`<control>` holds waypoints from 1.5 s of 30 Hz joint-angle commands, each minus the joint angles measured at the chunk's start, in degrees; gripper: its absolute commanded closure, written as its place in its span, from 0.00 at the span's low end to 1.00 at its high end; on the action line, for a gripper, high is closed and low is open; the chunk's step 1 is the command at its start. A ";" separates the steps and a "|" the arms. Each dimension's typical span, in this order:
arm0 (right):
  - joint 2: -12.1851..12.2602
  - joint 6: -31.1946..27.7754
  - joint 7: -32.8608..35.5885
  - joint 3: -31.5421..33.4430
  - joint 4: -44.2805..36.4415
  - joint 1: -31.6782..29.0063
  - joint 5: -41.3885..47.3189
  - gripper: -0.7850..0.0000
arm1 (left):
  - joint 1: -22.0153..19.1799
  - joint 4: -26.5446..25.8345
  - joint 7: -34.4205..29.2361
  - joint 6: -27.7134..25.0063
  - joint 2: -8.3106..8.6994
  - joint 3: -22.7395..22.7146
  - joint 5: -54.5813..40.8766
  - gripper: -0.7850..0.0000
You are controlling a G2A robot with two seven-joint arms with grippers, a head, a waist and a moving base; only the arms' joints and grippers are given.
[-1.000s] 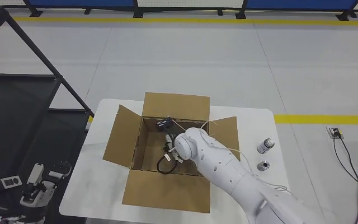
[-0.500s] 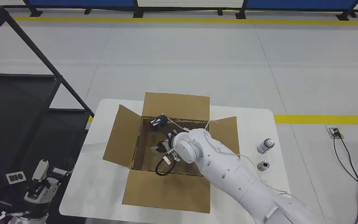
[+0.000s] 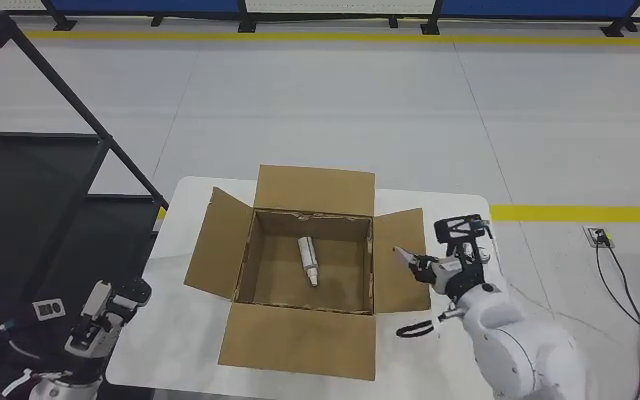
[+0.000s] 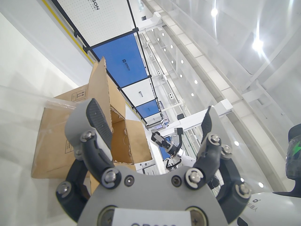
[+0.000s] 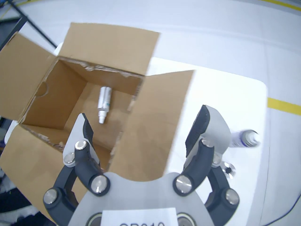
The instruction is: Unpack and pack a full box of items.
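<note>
Far to the left, off the table's point(image 3: 200, 195) left edge, the left claw point(image 4: 151, 114) is spread wide with nothing between its fingers, well apart from everything in the task. In the middle the cardboard box point(image 3: 313, 188) stands with all four flaps folded out. A single white bottle point(image 3: 310, 260) lies on its side on the box floor, and nothing else can be seen inside. Just right of the front flap a black cord point(image 3: 415, 328) hangs looped from the right arm's wrist. Further right the right claw point(image 5: 143, 118) hangs above the right-hand flap, also wide open and empty. The bottle is down in the box to its left, with the flap and the box wall between them, not near the fingers. Past the claw a spray can point(image 5: 244, 139) sits on the table with a small round piece point(image 5: 227, 167) just beside it. I judge the repacking just begun, with one bottle put in and the can and the round piece yet to go in
</note>
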 commanded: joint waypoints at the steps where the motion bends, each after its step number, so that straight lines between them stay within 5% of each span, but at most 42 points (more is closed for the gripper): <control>1: 0.34 -0.24 -0.31 7.86 1.41 -4.03 2.45 0.00 | -0.10 -0.49 0.28 0.27 -0.03 0.47 0.67 0.00; 7: 1.37 -3.06 5.70 17.07 16.85 -3.14 7.25 0.00 | -0.28 -1.54 0.94 1.02 -0.09 1.60 2.17 0.00; 18: 2.14 -7.46 11.47 10.97 38.39 8.66 5.94 0.00 | -0.54 -2.31 2.03 1.80 -0.16 3.10 4.75 0.00; 20: 2.22 -7.74 11.43 10.37 39.66 9.50 5.99 0.44 | -0.42 -2.17 2.21 1.82 -0.18 3.12 4.77 0.00; 21: 2.27 -7.60 11.61 10.14 40.33 9.97 5.77 0.55 | -0.37 -2.15 2.28 1.79 -0.18 3.12 4.85 0.00; 25: 2.42 -7.35 12.25 8.95 42.87 12.00 5.31 0.74 | -0.17 -2.15 2.54 1.64 -0.20 3.12 4.78 0.00; 27: 2.50 -7.42 12.23 8.57 43.84 12.72 5.42 1.00 | -0.07 -2.23 2.63 1.54 -0.21 2.99 4.74 0.00; 30: 2.64 -7.40 12.15 8.25 44.40 13.47 5.57 1.00 | 0.09 -2.31 2.78 1.53 -0.21 2.73 4.71 0.00; 36: 2.95 -5.97 9.26 9.78 35.38 10.67 6.94 1.00 | 0.23 -2.41 2.82 1.48 -0.20 2.46 4.52 0.00; 45: 2.34 1.29 -1.61 8.30 -1.48 -2.29 8.73 1.00 | 0.03 -2.07 2.54 1.31 -0.18 2.41 4.18 0.00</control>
